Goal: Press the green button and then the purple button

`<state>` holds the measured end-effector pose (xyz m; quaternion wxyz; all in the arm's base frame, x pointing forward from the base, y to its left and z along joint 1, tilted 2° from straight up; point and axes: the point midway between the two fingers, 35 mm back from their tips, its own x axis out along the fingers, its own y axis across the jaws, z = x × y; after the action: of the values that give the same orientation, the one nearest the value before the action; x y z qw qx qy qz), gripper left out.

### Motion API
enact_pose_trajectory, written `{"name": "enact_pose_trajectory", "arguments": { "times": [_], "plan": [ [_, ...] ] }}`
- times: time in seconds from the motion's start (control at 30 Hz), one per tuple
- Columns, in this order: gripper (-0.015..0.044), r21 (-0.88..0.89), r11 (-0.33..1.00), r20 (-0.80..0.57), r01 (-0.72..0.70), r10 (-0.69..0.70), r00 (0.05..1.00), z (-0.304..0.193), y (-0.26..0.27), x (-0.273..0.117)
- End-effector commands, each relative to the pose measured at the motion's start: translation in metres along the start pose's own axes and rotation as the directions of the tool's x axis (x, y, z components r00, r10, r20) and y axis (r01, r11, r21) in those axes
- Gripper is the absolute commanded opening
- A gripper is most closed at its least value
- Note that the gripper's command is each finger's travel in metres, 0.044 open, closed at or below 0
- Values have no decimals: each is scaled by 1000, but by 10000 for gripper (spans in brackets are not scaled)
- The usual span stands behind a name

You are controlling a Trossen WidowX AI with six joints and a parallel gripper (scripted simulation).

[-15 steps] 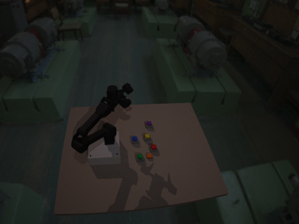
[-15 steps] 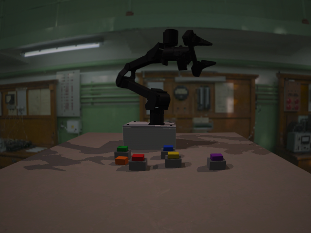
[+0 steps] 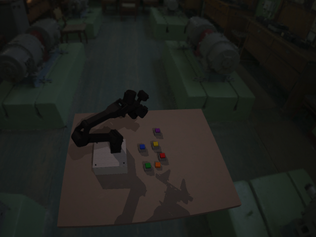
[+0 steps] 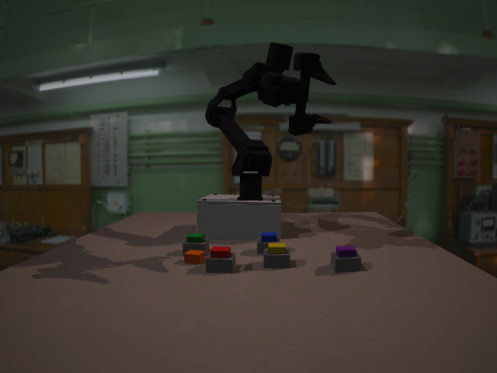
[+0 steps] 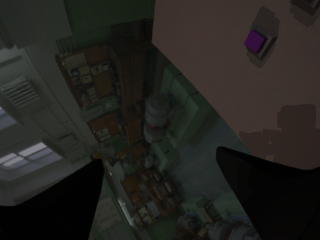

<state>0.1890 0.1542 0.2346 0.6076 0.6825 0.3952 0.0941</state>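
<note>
The green button (image 3: 147, 165) (image 4: 196, 238) sits on a grey base in front of the robot's white base. The purple button (image 3: 157, 130) (image 4: 345, 251) (image 5: 255, 41) sits on a grey base, apart from the others, at the right in the exterior view; its cap stands up. The green cap also stands up. My gripper (image 3: 147, 103) (image 4: 333, 102) (image 5: 161, 159) is open and empty, high above the table and beyond the purple button as the top camera sees it. It points sideways. The green button is not in the wrist view.
A blue button (image 3: 142, 146) (image 4: 269, 236), a yellow button (image 3: 155, 143) (image 4: 276, 247) and a red button (image 3: 162, 155) (image 4: 220, 252) stand on the table (image 3: 199, 153) (image 4: 248, 321). An orange block (image 3: 157, 165) (image 4: 194, 256) lies between the green and red buttons. The white base (image 3: 109, 158) (image 4: 238, 221) carries the arm.
</note>
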Motion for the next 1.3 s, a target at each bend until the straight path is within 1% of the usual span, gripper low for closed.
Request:
{"name": "enact_pose_trajectory", "arguments": {
  "times": [0.0,0.17,0.37,0.53,0.67,0.83,1.0,1.13,1.27],
  "plan": [
    [400,-290,910,271,295,-218,938,76,-22,13],
    [400,-370,812,361,451,-322,875,110,-36,10],
    [400,-433,655,433,619,-451,781,148,-55,-1],
    [400,-473,506,459,721,-557,692,176,-73,-14],
    [400,-505,386,458,772,-639,619,196,-89,-28],
    [400,-557,248,427,793,-733,529,217,-109,-48],
    [400,-625,140,366,768,-816,447,234,-130,-70],
    [400,-690,86,297,718,-871,390,243,-147,-88],
    [400,-748,67,229,660,-908,352,248,-162,-104]
  ]
}}
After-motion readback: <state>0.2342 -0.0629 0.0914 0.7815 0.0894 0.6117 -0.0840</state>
